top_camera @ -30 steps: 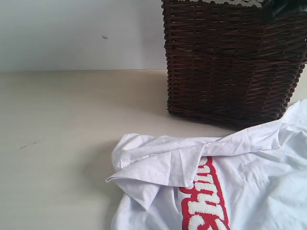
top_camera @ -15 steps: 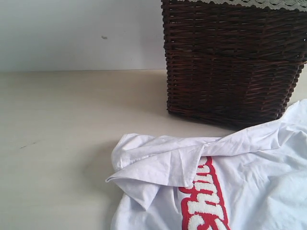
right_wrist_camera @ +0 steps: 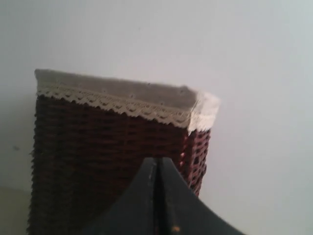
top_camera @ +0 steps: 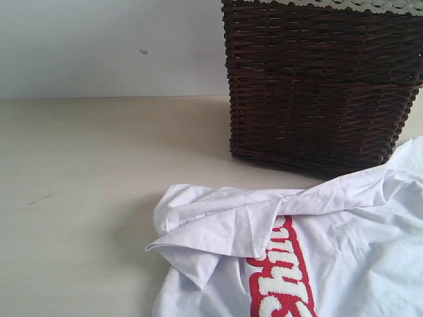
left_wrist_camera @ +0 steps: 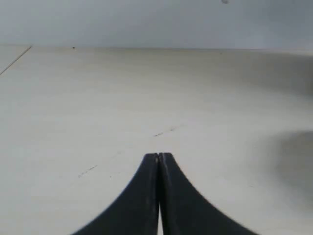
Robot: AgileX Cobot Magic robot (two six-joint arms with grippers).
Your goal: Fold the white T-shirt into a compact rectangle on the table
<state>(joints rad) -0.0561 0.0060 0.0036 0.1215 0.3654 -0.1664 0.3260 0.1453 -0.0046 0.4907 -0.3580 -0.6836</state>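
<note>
Gone since a second ago is the dark shape over the wicker basket's [top_camera: 317, 86] right rim; the white T-shirt [top_camera: 344, 264] lies unshifted, rumpled on the table [top_camera: 79, 198] just before the basket, a flap folded over its red lettering. Left jaws are pressed together above the table; right jaws, likewise closed and empty, face the basket

Closed right gripper [right_wrist_camera: 157, 169], dark wicker basket [right_wrist_camera: 107, 161], lace-edged liner [right_wrist_camera: 122, 98], pale wall [right_wrist_camera: 244, 58]
</note>
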